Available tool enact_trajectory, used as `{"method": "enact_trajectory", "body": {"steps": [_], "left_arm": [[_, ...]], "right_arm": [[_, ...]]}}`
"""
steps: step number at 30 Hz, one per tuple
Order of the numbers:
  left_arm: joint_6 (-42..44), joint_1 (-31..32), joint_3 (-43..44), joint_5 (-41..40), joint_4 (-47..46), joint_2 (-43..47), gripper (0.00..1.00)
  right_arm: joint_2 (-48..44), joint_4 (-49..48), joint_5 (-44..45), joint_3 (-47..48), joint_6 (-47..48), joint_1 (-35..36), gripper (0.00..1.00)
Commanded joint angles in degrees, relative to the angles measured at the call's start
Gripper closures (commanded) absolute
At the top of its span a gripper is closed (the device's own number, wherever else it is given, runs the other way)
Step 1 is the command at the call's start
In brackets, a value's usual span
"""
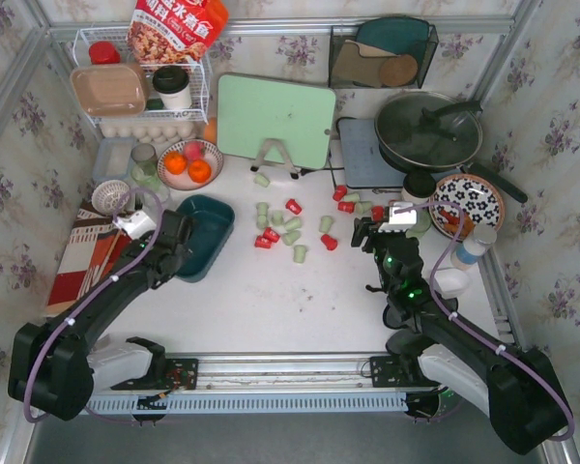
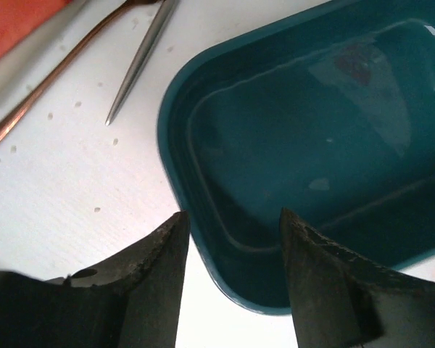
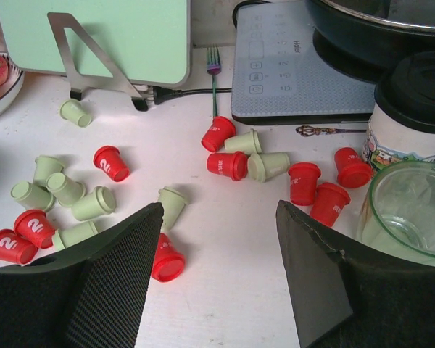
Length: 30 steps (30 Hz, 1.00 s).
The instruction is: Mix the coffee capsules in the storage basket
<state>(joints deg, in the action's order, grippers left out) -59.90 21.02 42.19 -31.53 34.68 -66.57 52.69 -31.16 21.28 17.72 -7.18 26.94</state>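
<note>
left pincer (image 2: 232, 214), jaws apart, above storage basket (image 2: 177, 138)

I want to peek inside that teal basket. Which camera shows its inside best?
The left wrist view: the storage basket fills the frame, its inside bare. The top view shows it small, partly behind the left arm. The right wrist view misses it.

the coffee capsules (image 1: 291, 224) are red and pale green, the storage basket (image 1: 208, 228) dark teal.
</note>
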Motion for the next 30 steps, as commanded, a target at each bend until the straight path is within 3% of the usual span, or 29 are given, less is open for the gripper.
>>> {"method": "enact_trajectory", "body": {"steps": [1, 3, 7, 11, 17, 26, 28, 30], "left_arm": [[14.58, 1.14, 4.22, 2.20, -1.43, 1.07, 0.42], [22.46, 2.06, 6.43, 4.47, -1.19, 0.94, 0.37], [35.31, 2.58, 7.35, 14.33, -4.17, 0.37, 0.37], [42.27, 2.63, 6.97, 21.77, -7.79, -2.48, 0.28], [48.23, 2.62, 8.75, 28.51, -10.88, -8.25, 0.28], [49.17, 2.46, 12.14, 28.60, -9.88, -17.56, 0.34], [48.64, 2.45, 13.05, 27.90, -9.85, -20.02, 0.42], [47.56, 2.45, 14.63, 26.76, -9.22, -22.16, 0.67]], "right_arm": [[0.29, -0.84, -0.43, 0.79, -0.29, 0.04, 0.29], [0.28, -0.88, -0.76, 0.75, -0.28, 0.03, 0.29], [0.72, -0.86, -0.92, 0.86, -0.21, 0.01, 0.29], [1.14, -0.95, -0.93, 0.83, -0.13, -0.04, 0.29], [2.01, -1.03, -1.23, 1.12, -0.11, 0.03, 0.29], [2.29, -0.66, -2.01, 1.47, -0.18, -0.04, 0.29], [2.60, -0.66, -2.16, 1.46, -0.16, 0.02, 0.29], [2.95, -0.66, -2.35, 1.61, -0.26, -0.03, 0.29]]}}
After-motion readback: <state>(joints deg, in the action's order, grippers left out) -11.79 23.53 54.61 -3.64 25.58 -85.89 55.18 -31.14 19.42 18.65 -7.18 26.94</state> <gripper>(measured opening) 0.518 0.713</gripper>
